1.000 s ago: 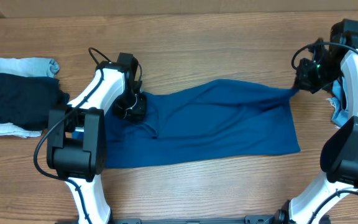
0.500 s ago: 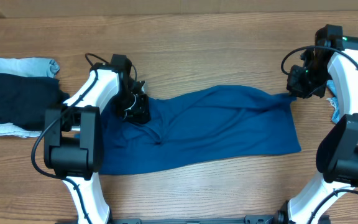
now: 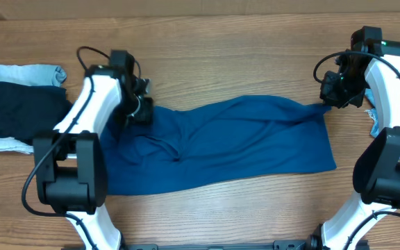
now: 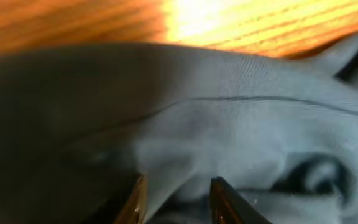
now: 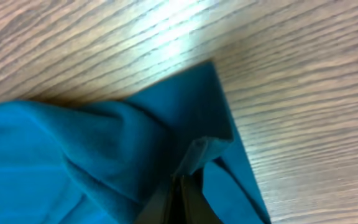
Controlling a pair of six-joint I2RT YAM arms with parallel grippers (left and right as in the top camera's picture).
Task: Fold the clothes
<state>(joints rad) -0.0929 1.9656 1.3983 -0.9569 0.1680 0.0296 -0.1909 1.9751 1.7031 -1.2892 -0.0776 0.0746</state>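
While the polo shirt (image 3: pixel 242 139) lies mid-worktop (image 3: pixel 255 55) as a long, rumpled band, seemingly doubled once lengthwise, the cross folds are not yet made. The right end effector (image 3: pixel 327 104) is pinched closed on its far right corner; the left end effector (image 3: pixel 143 111) is partly open over cloth near the far edge, in from the left corner, its grip uncertain in the blurred wrist view. Bare wood flanks both long edges, though a dark garment stack (image 3: pixel 16 111) crowds the left.

Open table (image 3: pixel 242 42) beyond blue shirt (image 3: pixel 242 139), also near edge; dark folded pile (image 3: pixel 19 111) blocks left.
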